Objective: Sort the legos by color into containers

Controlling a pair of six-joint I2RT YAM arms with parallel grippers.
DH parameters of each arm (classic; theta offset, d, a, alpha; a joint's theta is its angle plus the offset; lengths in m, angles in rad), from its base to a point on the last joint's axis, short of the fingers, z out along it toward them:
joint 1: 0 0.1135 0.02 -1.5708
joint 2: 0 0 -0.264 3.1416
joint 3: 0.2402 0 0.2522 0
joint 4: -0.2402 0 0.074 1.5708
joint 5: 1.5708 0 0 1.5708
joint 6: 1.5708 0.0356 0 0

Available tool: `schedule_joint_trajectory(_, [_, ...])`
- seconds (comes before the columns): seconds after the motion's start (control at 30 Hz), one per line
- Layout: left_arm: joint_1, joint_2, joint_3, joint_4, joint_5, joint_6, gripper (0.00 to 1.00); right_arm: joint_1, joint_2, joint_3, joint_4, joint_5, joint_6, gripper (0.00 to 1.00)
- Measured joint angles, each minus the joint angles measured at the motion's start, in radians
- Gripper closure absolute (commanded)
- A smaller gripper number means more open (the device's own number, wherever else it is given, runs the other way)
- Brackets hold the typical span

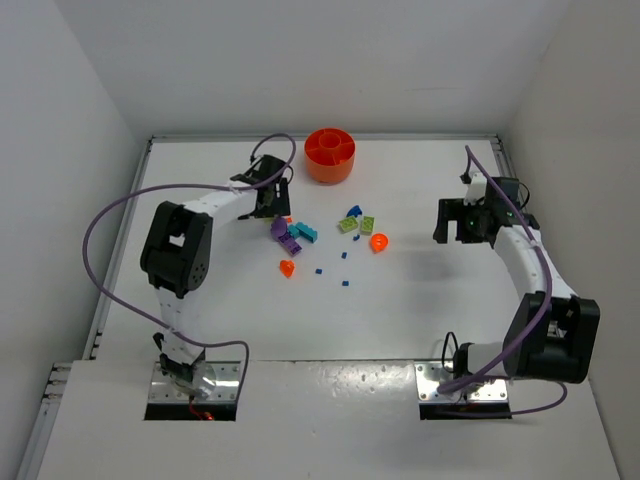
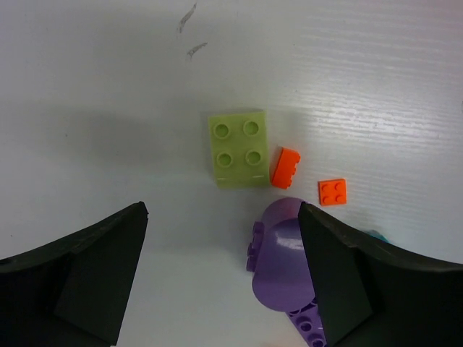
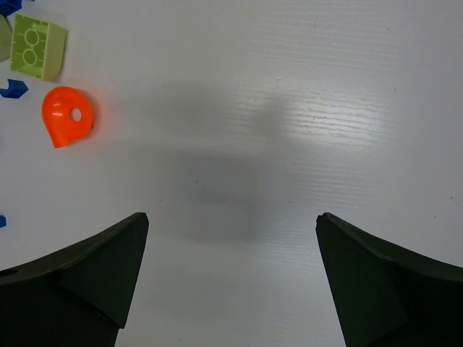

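The legos lie loose mid-table: a purple piece (image 1: 284, 232), a cyan one (image 1: 306, 233), lime green bricks (image 1: 355, 224), orange rounded bits (image 1: 378, 241) and tiny blue squares (image 1: 320, 270). The containers are one round orange dish (image 1: 330, 156) at the back. My left gripper (image 1: 272, 208) hangs open over the pile's left end. In its wrist view the left gripper (image 2: 223, 211) shows a rounded purple piece (image 2: 283, 264) against the inside of its right finger, and ahead a lime green brick (image 2: 239, 148) and two orange pieces (image 2: 286, 168). My right gripper (image 1: 446, 222) is open over bare table.
In the right wrist view the right gripper (image 3: 231, 217) has an orange rounded bit (image 3: 66, 116), a lime green brick (image 3: 36, 47) and a blue bit (image 3: 11, 88) at the far left. White walls enclose the table (image 1: 420, 300).
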Motion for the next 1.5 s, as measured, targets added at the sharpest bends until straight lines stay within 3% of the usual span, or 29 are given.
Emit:
schedule_joint_trajectory(0.27, [0.0, 0.075, 0.084, -0.016, -0.014, -0.02, 0.11, 0.0, 0.012, 0.0, 0.0, -0.016, 0.003, 0.0])
schedule_joint_trajectory(0.8, [0.08, 0.082, 0.007, -0.004, 0.013, -0.039, 0.31, 0.0, 0.035, 0.0, 0.002, -0.019, 0.01, 0.0])
schedule_joint_trajectory(1.2, [0.095, 0.117, 0.039, 0.058, 0.065, -0.014, 0.31, 0.0, 0.035, 0.0, 0.002, -0.02, 0.01, 0.0])
schedule_joint_trajectory(1.33, [0.095, 0.125, 0.048, 0.064, 0.072, -0.011, 0.39, 0.0, 0.037, 0.0, 0.002, -0.023, 0.01, 0.0])
schedule_joint_trajectory(1.4, [0.095, 0.127, 0.05, 0.069, 0.076, -0.01, 0.52, 0.0, 0.041, 0.0, 0.002, -0.023, 0.01, 0.0])
schedule_joint_trajectory(1.5, [0.094, 0.129, 0.05, 0.078, 0.079, 0.001, 0.61, 0.0, 0.043, 0.0, 0.002, -0.023, 0.01, 0.0])
